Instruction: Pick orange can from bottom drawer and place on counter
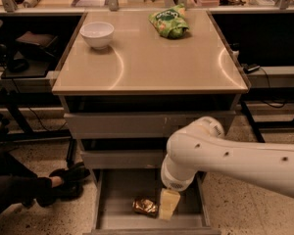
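The orange can (144,206) lies in the open bottom drawer (118,192), just at nine o'clock of the pincer (169,204), whose spread I cannot tell; best shift left, straddle it squarely, squeeze gently.

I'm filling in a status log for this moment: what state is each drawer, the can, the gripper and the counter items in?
bottom drawer: pulled open.
middle drawer: shut.
top drawer: shut.
orange can: lying on the bottom drawer's floor, not lifted.
gripper: down inside the bottom drawer, right beside the orange can; contact unclear.
white bowl: upright on the counter.
green snack bag: lying near the counter's far edge.
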{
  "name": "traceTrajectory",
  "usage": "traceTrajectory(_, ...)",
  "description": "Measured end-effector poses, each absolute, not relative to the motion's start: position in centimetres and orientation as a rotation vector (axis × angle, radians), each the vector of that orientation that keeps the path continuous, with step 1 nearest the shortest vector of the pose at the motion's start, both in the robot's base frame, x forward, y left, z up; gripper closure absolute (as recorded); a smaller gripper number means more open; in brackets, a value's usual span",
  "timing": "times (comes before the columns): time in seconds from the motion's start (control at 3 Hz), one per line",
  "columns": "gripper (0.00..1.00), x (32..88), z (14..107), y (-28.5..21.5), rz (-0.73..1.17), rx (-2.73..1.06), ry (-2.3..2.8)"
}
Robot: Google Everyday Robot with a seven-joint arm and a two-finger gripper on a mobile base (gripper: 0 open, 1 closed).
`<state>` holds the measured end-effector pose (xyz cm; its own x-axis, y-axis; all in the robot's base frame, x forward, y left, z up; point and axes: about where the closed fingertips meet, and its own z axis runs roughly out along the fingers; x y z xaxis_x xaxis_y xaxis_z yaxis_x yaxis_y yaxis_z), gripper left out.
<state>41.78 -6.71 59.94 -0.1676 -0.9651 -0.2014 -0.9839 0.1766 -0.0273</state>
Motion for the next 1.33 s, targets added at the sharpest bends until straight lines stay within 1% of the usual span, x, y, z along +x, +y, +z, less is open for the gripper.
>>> traceTrajectory(0.33, 0.00, 42.4, 55.6, -3.8, 0.191, -1.949, 2.238)
traceTrajectory(0.67, 0.00, 42.4, 55.6, -3.8, 0.192, -1.949, 2.238)
traceTrajectory(1.0, 0.00, 43.4, 53.9, -4.0, 0.275, -1.858, 2.202)
traceTrajectory(1.33, 0.00, 45.0, 49.3, -5.8, 0.273, -1.768, 2.179)
